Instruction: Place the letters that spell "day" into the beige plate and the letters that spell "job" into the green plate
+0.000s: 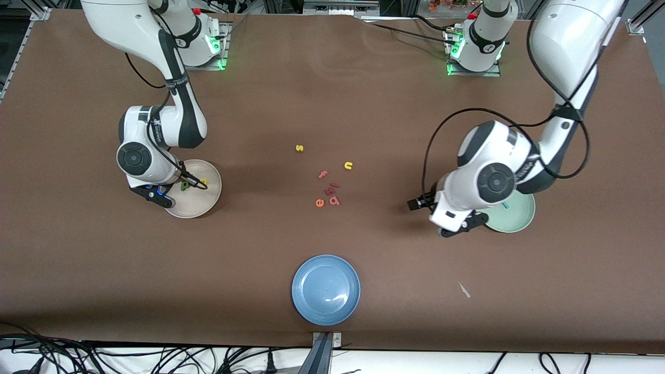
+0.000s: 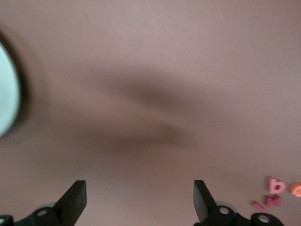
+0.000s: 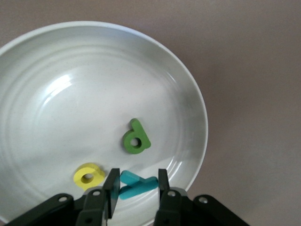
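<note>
The beige plate [image 1: 208,200] [image 3: 56,61] lies toward the right arm's end of the table. In it lie a green "d" [image 3: 136,138] [image 1: 184,185] and a yellow round letter [image 3: 89,175] [image 1: 203,182]. My right gripper [image 3: 137,186] [image 1: 169,196] is low over this plate, opening around a teal "y" [image 3: 138,183] that rests on the plate's floor. The green plate [image 1: 519,218] [image 2: 7,94] holds a teal "j" [image 1: 505,205]. My left gripper [image 2: 139,200] [image 1: 457,228] is open and holds nothing, over bare table beside the green plate. A red "b" [image 1: 334,200] [image 2: 276,185] lies mid-table.
Around the "b" lie an orange "e" [image 1: 319,203], a pink "f" [image 1: 323,174] and small pink pieces [image 1: 331,188]. A yellow "s" [image 1: 299,148] and a yellow "u" [image 1: 348,165] lie farther from the camera. A blue plate [image 1: 326,289] is near the front edge.
</note>
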Action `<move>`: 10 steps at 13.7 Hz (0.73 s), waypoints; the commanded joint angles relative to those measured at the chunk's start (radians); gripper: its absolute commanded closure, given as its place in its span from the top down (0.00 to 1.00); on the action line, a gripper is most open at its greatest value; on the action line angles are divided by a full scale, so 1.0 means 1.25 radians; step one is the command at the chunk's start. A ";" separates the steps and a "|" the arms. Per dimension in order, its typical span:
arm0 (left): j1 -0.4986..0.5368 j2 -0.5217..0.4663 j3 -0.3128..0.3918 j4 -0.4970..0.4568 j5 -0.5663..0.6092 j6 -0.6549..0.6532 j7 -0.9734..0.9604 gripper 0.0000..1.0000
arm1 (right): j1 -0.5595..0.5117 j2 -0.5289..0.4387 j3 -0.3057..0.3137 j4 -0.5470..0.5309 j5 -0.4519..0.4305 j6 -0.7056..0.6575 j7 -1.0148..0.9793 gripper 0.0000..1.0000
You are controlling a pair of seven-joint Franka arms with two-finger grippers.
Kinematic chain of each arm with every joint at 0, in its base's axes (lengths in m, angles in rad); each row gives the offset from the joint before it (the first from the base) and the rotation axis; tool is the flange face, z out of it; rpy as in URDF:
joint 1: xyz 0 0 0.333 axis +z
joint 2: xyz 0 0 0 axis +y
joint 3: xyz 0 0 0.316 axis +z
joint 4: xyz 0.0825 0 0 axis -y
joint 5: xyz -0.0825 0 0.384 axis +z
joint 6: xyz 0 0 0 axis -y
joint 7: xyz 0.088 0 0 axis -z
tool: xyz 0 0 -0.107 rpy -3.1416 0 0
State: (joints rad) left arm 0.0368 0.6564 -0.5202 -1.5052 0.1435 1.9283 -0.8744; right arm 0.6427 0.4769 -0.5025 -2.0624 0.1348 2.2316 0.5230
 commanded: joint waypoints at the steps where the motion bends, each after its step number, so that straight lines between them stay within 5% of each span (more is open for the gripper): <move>1: -0.048 0.049 0.009 0.063 -0.015 0.013 -0.072 1.00 | 0.004 -0.004 -0.001 -0.008 0.010 -0.003 -0.022 1.00; 7: -0.132 0.108 0.014 0.070 -0.013 0.190 -0.162 1.00 | 0.005 -0.027 0.004 0.019 0.009 -0.032 -0.024 1.00; 10: -0.172 0.136 0.021 0.069 -0.007 0.262 -0.200 0.99 | 0.005 -0.049 0.003 0.133 0.009 -0.184 -0.060 1.00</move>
State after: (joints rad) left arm -0.1393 0.7929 -0.5121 -1.4559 0.1432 2.2230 -1.0989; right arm 0.6496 0.4519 -0.4982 -1.9895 0.1348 2.1327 0.4939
